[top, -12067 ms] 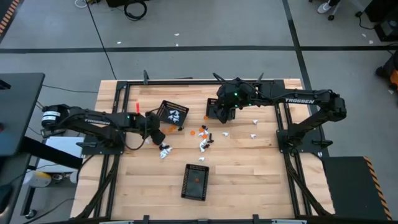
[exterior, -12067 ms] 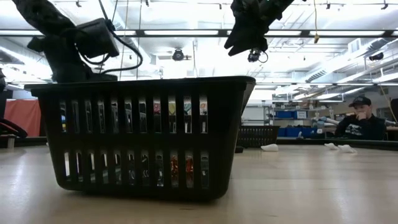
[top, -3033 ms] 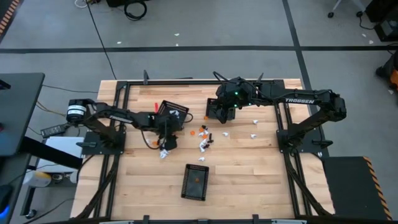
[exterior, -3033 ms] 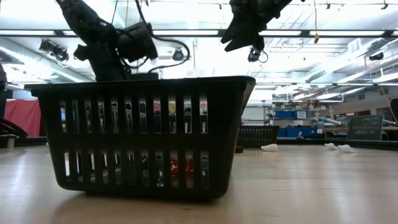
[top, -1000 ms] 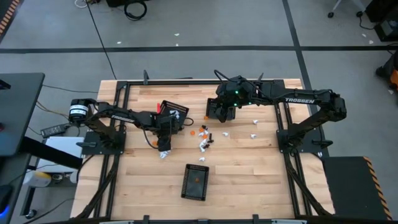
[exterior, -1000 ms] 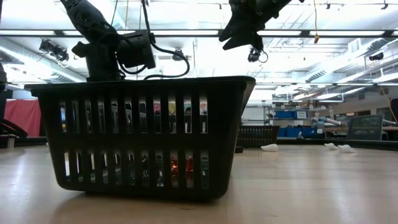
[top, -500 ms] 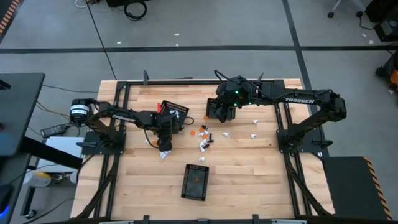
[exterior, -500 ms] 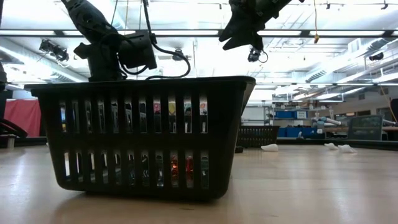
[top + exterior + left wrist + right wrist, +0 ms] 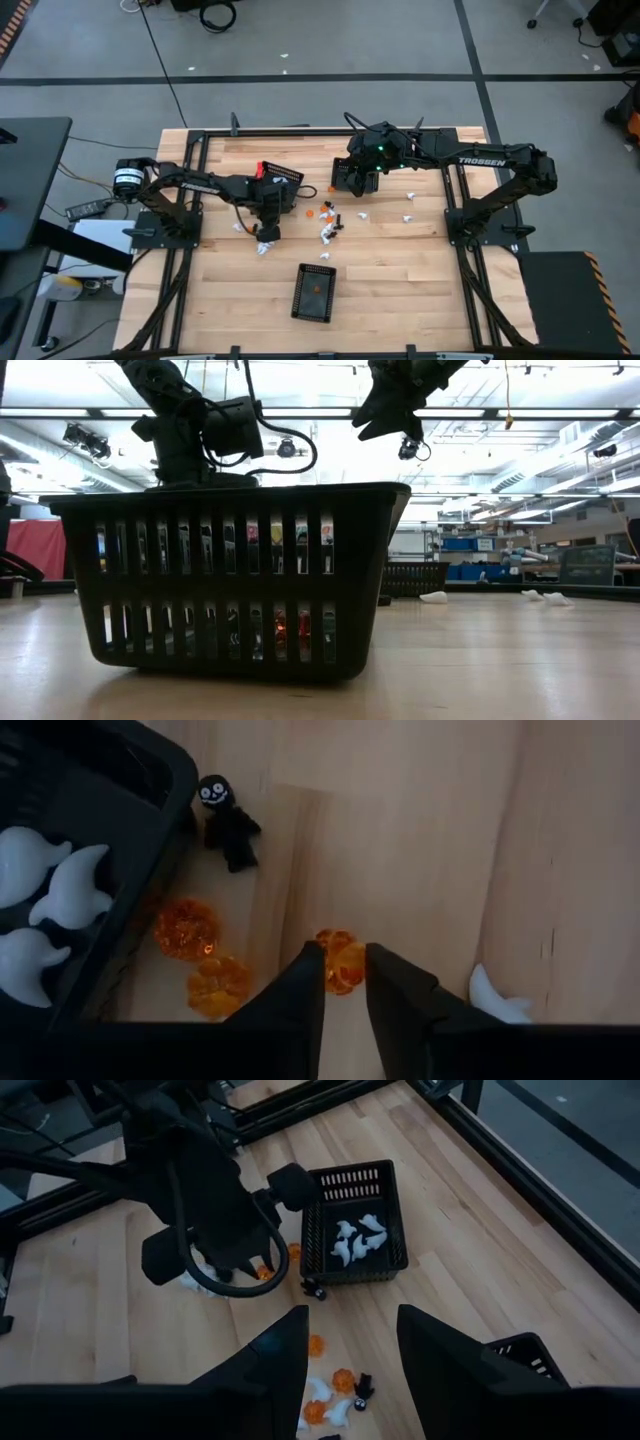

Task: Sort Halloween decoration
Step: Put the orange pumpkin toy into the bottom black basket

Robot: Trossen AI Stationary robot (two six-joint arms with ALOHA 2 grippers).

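Observation:
Small orange, white and black trinkets lie scattered mid-table (image 9: 328, 222). My left gripper (image 9: 343, 955) points down beside the basket of white ghosts (image 9: 60, 890), (image 9: 280, 182), shut on an orange pumpkin trinket (image 9: 345, 965). Two more orange pumpkins (image 9: 187, 928) and a black figure (image 9: 228, 820) lie on the wood by that basket's wall. My right gripper (image 9: 352, 1330) hangs open and empty, high over the far basket (image 9: 350, 178). My left gripper pinches the orange pumpkin trinket by its two sides (image 9: 340, 942) between its fingertips. The fingers come from above, pointing steeply down. Whether the pumpkin is clear of the table I cannot tell.
A third black basket (image 9: 314, 292) stands near the table's front edge with something orange inside; it fills the low view (image 9: 235, 580). A white ghost (image 9: 495, 1002) lies close beside my left fingers. More white ghosts (image 9: 408, 217) lie toward the right.
My left arm has moved a little sideways next to the basket of ghosts, as the low view shows. My right arm has kept still.

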